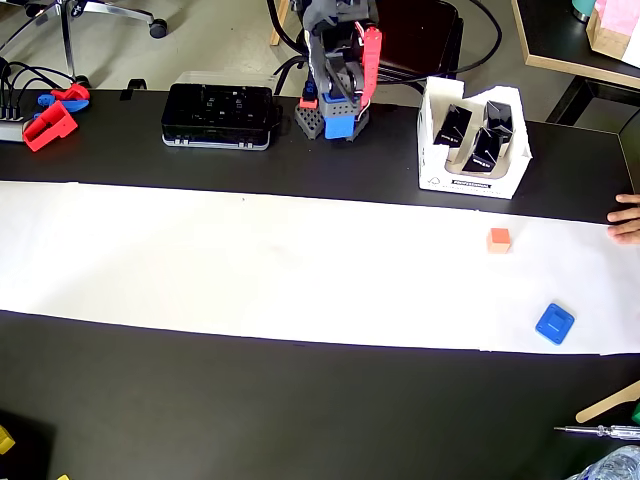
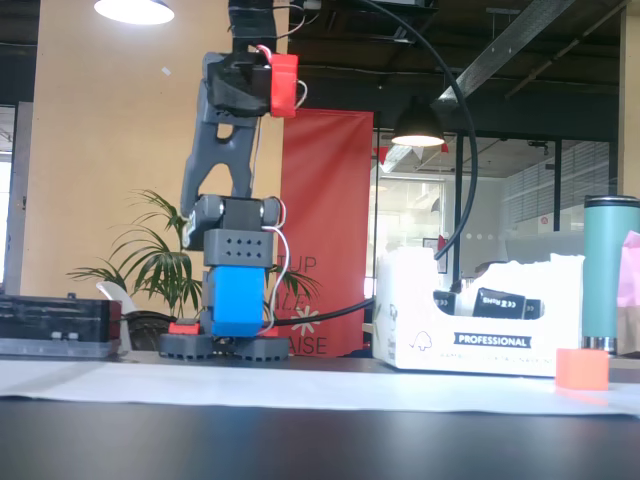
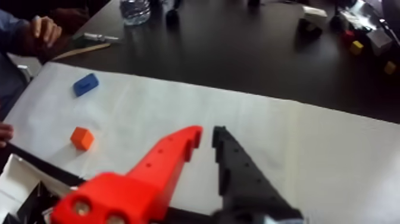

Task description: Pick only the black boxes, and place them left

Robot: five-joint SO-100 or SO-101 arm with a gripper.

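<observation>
End effector [image 3: 205, 136] (parted), black boxes [image 3: 33, 202] beside — apart

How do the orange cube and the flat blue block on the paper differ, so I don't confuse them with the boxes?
The orange cube is a compact cube; the flat blue block is wider and low. In the overhead view the cube lies nearer the white carton holding the black boxes, the blue block nearer the paper's front edge. Both rest loose on the white paper, untouched by the tool.

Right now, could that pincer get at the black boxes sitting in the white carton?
Probably yes. The black boxes lie in the white carton, whose top is open, right beside the arm's base. The pincer is empty, slightly open, raised, with nothing between.
</observation>
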